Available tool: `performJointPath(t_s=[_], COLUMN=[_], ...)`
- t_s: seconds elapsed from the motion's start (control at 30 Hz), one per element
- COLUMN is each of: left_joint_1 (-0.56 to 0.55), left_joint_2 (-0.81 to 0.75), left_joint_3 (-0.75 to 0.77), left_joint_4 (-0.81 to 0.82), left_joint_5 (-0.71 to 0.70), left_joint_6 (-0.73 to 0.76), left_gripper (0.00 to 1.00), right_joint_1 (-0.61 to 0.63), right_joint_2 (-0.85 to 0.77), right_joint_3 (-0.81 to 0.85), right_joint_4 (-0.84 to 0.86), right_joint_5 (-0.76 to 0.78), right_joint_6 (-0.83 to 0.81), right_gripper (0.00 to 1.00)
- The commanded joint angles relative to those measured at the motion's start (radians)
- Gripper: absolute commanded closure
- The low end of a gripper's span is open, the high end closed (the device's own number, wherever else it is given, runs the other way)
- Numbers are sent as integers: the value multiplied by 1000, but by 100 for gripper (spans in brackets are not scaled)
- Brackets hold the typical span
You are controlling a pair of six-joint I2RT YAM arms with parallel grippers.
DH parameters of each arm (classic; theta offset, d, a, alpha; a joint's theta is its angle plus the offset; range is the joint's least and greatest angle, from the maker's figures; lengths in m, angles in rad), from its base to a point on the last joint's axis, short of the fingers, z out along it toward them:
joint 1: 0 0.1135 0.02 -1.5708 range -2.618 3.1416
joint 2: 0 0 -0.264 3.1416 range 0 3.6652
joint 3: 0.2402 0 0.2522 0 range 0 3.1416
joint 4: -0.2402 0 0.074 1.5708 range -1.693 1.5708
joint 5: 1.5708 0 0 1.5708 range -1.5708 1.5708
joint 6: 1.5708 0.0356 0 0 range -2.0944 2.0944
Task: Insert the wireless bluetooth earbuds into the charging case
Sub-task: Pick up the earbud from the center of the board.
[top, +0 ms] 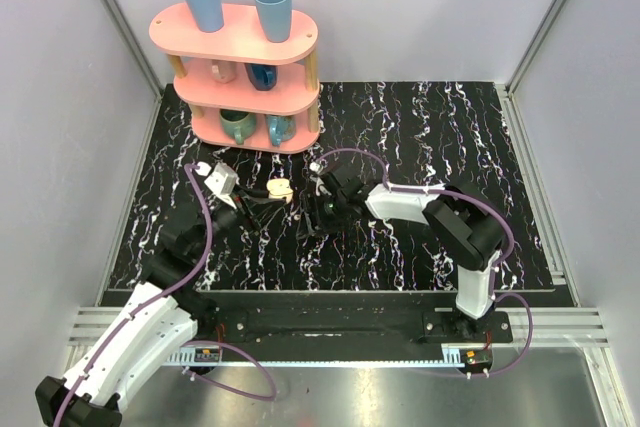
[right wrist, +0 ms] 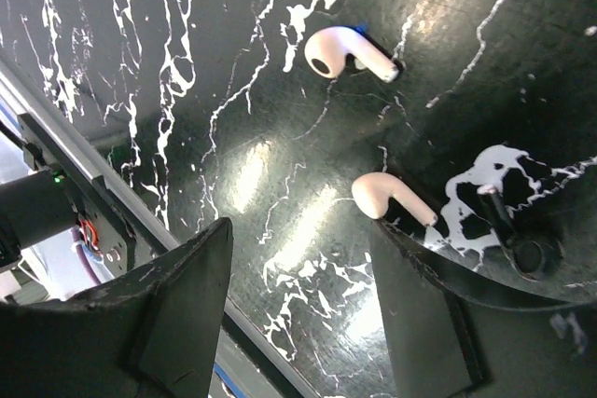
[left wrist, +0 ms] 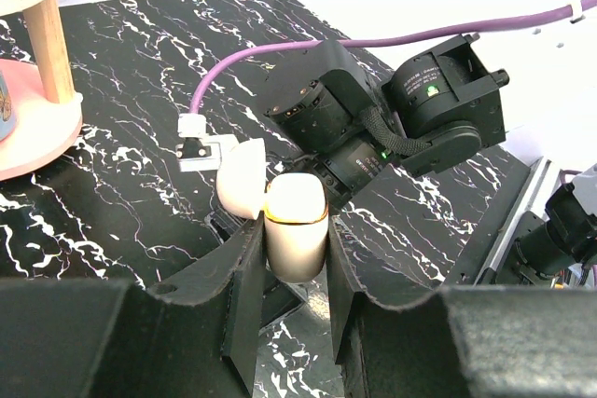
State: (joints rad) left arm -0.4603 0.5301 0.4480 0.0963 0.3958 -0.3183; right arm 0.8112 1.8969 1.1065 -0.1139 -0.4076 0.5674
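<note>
The charging case (left wrist: 297,202) is a small cream-beige clamshell with its lid (left wrist: 241,179) at the top. My left gripper (left wrist: 294,235) is shut on its body and holds it above the table; the case also shows in the top view (top: 281,190). Two cream-white earbuds lie on the black marbled table in the right wrist view, one farther off (right wrist: 350,51), one (right wrist: 392,198) right at the tip of my right finger. My right gripper (right wrist: 300,230) is open and empty, low over the table, just right of the case (top: 318,209). The earbuds are hidden in the top view.
A pink three-tier shelf (top: 245,77) with blue cups and mugs stands at the back left. The right arm's wrist (left wrist: 373,118) and purple cable (left wrist: 280,48) sit close behind the held case. The table's metal edge rail (right wrist: 65,128) runs left of the right gripper.
</note>
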Motion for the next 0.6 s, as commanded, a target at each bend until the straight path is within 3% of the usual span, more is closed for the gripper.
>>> performJointPath(t_s=[0.0, 0.23, 0.57], left_joint_1=[5, 5, 5], left_joint_2=[-7, -13, -91], left_joint_3=[9, 17, 26], left_joint_4=[26, 20, -10], left_joint_5=[-2, -11, -69], left_joint_6=[1, 1, 4], left_gripper=[100, 100, 100], right_joint_1=[26, 43, 43], right_joint_2=[21, 39, -77], right_joint_3=[32, 44, 32], right_joint_4=[65, 105, 42], right_joint_5=[-22, -36, 9], right_joint_6=[38, 80, -44], right_gripper=[32, 31, 31])
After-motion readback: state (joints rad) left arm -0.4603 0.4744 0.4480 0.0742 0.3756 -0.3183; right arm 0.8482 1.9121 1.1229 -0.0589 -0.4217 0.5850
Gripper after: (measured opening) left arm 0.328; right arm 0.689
